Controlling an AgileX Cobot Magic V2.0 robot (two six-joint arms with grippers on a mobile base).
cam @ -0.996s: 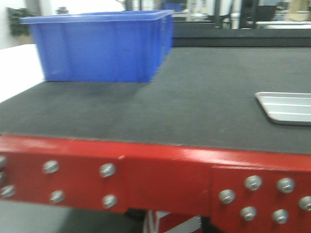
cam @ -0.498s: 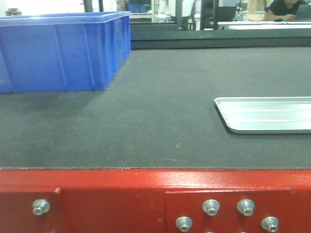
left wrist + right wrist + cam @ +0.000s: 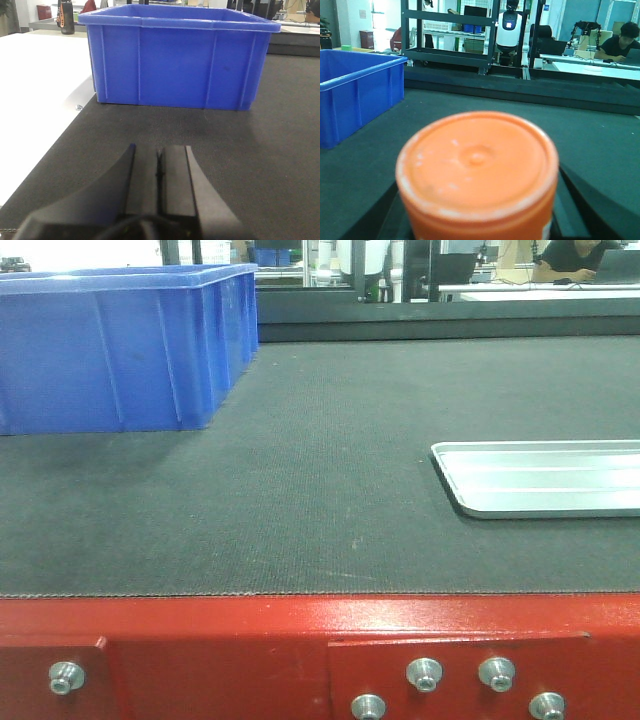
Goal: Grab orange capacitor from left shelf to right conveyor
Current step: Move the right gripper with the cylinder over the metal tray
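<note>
- The orange capacitor fills the lower centre of the right wrist view. Only its round end is clear. It lies level between the dark fingers of the right gripper, which pinch it from both sides.
- It appears to hang over the dark belt of the right conveyor. How high above, I cannot tell.
- The left gripper, at the bottom centre of its wrist view, has its fingers pressed together on nothing. It faces the blue crate.
- The step in hand, as I judge it, is to lower the capacitor and release it on the belt.
- A good place is the bare belt in the middle of the front view. That is between the crate at upper left and the silver tray at right, and well behind the red frame at the bottom.
- Turn the cylinder vertical and go down slowly until its base meets the belt. Spread the fingers only then.
- A tall narrow thing may tip over if it is dropped. It may also tip if a finger brushes it, so draw away straight upward.
</note>
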